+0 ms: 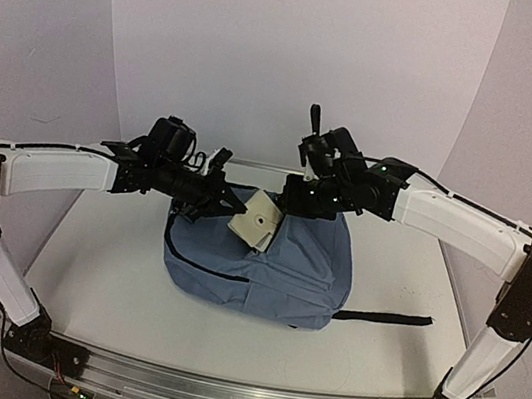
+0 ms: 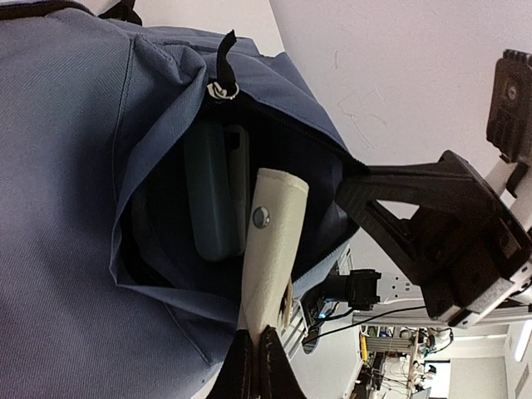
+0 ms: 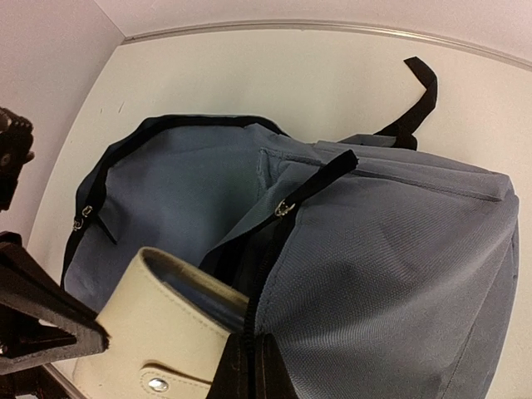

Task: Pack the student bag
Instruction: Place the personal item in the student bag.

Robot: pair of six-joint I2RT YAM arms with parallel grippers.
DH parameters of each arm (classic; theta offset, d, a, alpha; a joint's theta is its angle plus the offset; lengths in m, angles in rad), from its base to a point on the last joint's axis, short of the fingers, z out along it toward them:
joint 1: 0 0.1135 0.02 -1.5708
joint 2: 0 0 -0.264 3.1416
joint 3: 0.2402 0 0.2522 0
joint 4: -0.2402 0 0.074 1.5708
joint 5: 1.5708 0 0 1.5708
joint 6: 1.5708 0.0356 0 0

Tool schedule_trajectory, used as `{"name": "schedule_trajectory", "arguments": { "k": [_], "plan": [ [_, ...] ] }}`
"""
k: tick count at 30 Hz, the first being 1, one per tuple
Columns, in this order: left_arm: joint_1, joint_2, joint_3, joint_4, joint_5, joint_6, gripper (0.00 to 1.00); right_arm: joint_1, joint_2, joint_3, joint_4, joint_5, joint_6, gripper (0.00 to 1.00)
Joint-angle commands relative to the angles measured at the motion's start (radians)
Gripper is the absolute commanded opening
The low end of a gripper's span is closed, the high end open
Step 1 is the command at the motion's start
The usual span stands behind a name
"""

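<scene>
Left jaws pinch the cream snap-button case (image 2: pixel 270 249) at the mouth of the student bag (image 1: pixel 275 272) on the worktop (image 1: pixel 105 255), right jaws clamp its rim open; slide deeper beside the pale blue item (image 2: pixel 212 199) before releasing.

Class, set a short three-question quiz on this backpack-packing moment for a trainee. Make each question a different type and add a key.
1. True or false: the left gripper is shut on the cream snap-button case.
2. Multiple choice: what does the right gripper pinch?
A. the fabric edge at the opening of the backpack
B. the loose black strap on the table
C. nothing
3. Short answer: in the left wrist view, what colour is the flat item lying inside the backpack?

Key: 1 true; 2 A; 3 pale teal.
</scene>
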Motion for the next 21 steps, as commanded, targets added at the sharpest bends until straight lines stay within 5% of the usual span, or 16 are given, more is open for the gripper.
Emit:
{"name": "schedule_trajectory", "arguments": {
  "k": [1,21],
  "plan": [
    [0.000,0.069,0.081,0.114,0.024,-0.004,0.00,0.011,-0.104,0.073,0.126,-0.032,-0.008,0.00],
    [-0.101,0.393,0.257,0.329,-0.061,-0.036,0.00,0.015,-0.111,0.047,0.145,0.000,0.008,0.00]
  ]
}}
